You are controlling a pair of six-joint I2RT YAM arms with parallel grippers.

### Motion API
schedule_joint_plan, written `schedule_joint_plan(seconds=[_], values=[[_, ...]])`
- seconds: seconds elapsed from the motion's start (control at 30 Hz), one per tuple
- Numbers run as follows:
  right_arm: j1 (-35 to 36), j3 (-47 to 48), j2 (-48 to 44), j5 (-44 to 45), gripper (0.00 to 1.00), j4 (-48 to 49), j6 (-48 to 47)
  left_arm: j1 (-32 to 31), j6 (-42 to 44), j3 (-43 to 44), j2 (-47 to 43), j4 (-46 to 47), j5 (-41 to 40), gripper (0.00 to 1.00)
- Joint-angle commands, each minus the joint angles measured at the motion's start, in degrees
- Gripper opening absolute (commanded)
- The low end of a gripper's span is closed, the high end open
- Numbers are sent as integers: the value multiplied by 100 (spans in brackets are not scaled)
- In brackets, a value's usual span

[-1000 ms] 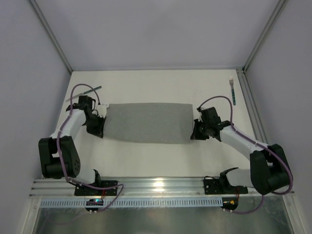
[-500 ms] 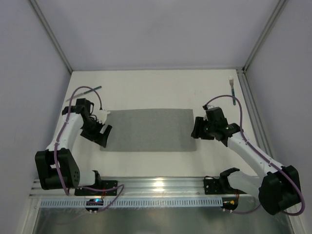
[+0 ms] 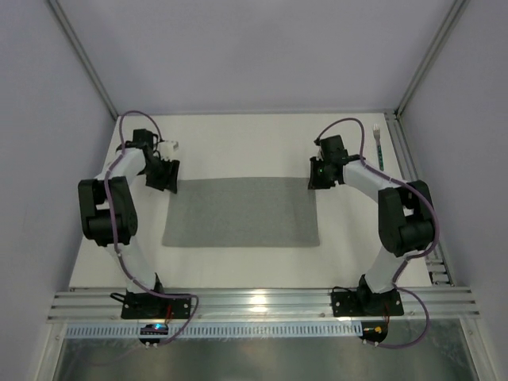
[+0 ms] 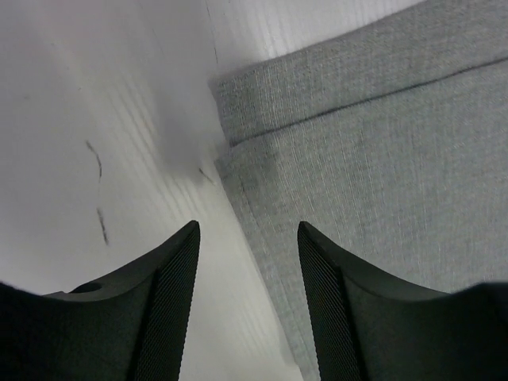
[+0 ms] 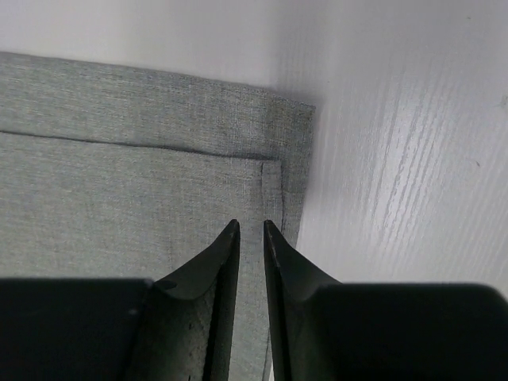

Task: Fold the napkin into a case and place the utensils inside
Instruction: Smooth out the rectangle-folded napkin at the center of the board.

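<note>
The grey napkin (image 3: 238, 213) lies flat on the white table as a folded rectangle, two layers showing at its far corners (image 4: 381, 159) (image 5: 119, 182). My left gripper (image 3: 168, 181) hangs over its far left corner, open, with the cloth's edge running under the gap (image 4: 248, 232) and nothing held. My right gripper (image 3: 316, 178) is over the far right corner, jaws open only a narrow slit (image 5: 250, 225), empty, with fabric seen below. The fork (image 3: 379, 148), teal handle and silver tines, lies at the far right. The knife is out of view.
An aluminium rail (image 3: 254, 304) with both arm bases runs along the near edge. A metal frame strip (image 3: 406, 171) borders the table's right side just beyond the fork. Enclosure walls close in left, right and back.
Both grippers let go of the napkin's ends and opened. The cloth dropped flat. Both arms then swung away to the far corners, and their jaws have narrowed again, the right more than the left.
</note>
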Motion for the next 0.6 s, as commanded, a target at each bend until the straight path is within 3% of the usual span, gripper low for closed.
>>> schedule_joint_plan(seconds=[0.0, 0.47, 0.57], values=[[9, 336, 196, 0, 23, 36, -244, 58, -263, 384, 474, 465, 171, 53], [17, 354, 583, -61, 23, 194, -314, 322, 35, 385, 968, 466, 1129, 41], [26, 450, 609, -44, 23, 176, -315, 331, 62, 332, 978, 448, 1199, 28]])
